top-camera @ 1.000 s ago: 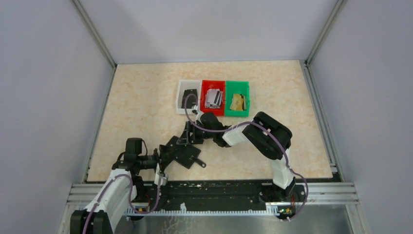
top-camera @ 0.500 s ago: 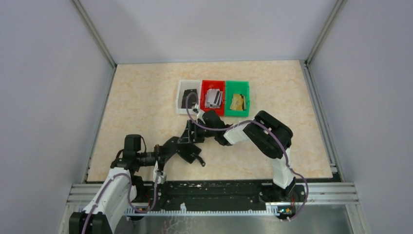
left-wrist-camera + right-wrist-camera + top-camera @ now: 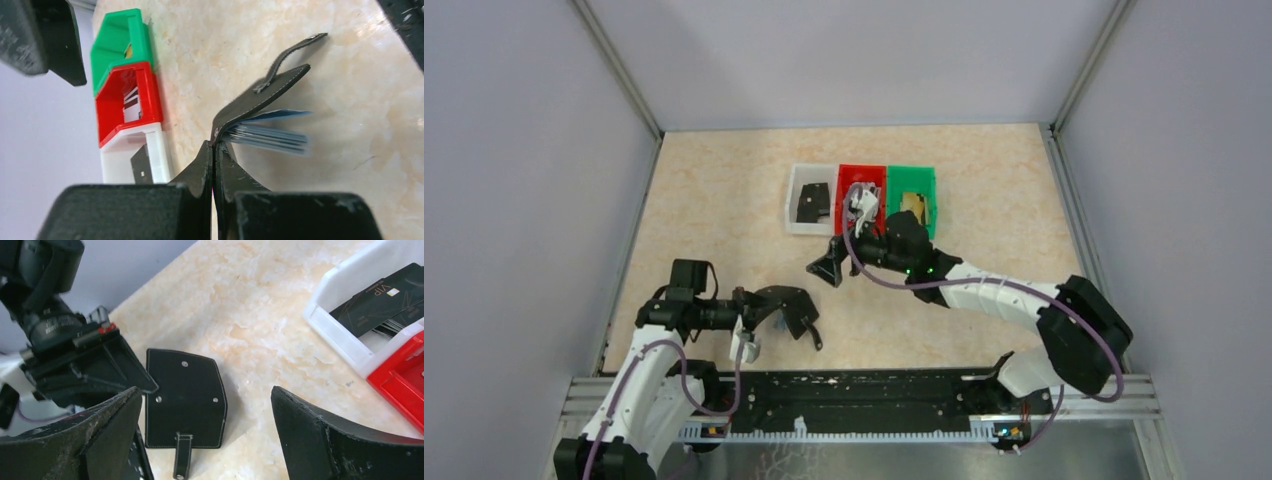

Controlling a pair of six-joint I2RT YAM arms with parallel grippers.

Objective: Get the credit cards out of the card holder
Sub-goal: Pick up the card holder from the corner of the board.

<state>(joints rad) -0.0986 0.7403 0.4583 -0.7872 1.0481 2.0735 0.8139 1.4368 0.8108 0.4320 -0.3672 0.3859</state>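
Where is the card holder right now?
In the top view, the card holder is at the near left of the table, pinched by the left fingers, nearer than the white bin.

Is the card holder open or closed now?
Partly open. In the left wrist view the card holder shows its black cover lifted off the pale blue inner panels, which fan apart; the left gripper pinches its edge.

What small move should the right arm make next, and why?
Probably lower the open right gripper toward the fanned side of the card holder. The left gripper is shut on its cover, holding it open with pale blue panels showing; the right one hovers apart.
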